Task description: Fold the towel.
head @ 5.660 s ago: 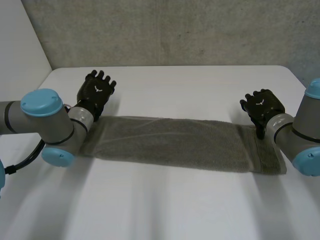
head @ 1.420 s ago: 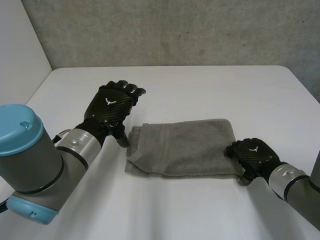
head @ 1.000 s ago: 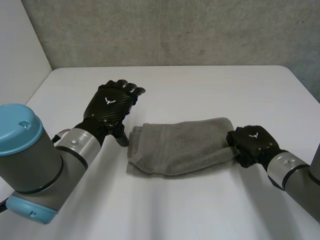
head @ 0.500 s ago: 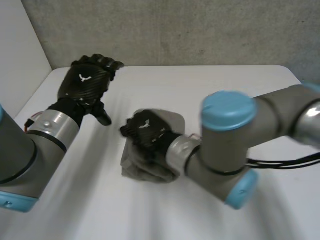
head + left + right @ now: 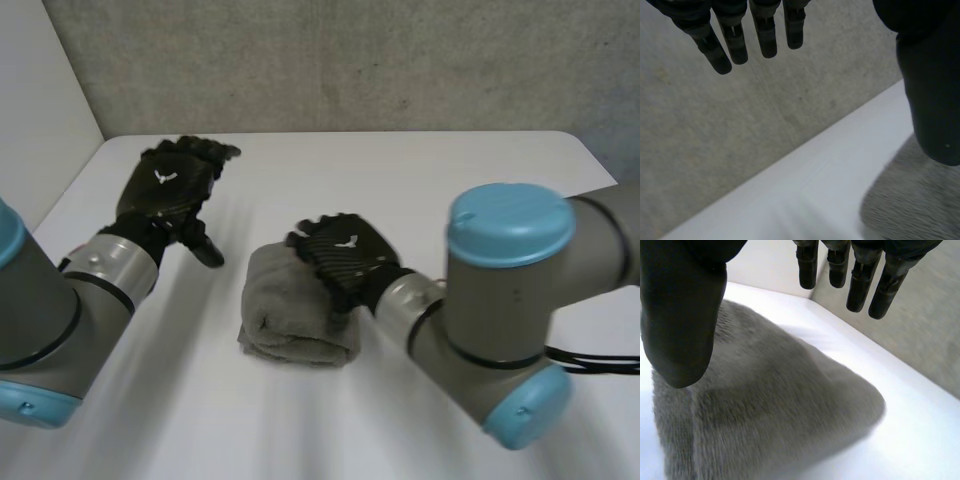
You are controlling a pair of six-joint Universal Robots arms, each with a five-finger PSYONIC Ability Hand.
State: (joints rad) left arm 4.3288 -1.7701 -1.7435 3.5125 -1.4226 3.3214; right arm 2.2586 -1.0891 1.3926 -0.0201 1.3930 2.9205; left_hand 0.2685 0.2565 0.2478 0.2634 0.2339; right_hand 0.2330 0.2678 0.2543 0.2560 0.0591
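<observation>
The grey towel (image 5: 290, 312) lies as a small thick bundle in the middle of the white table (image 5: 420, 170). My right hand (image 5: 340, 255) hovers over the bundle's right part with fingers straight. In the right wrist view the right hand (image 5: 860, 285) has its thumb spread wide from the fingers, and the towel (image 5: 765, 415) lies under the palm, not gripped. My left hand (image 5: 168, 185) is raised to the left of the towel, open and apart from it. In the left wrist view the left hand (image 5: 735, 40) holds nothing, and the towel (image 5: 915, 205) shows below its thumb.
My right arm (image 5: 510, 260) reaches across the table's near right side toward the centre. A grey concrete wall (image 5: 350, 60) stands behind the table's far edge. A white panel (image 5: 40, 110) rises at the far left corner.
My right hand carried the towel's right end over to the left, doubling the towel into a bundle, then let it go. My left hand drew back to the left.
</observation>
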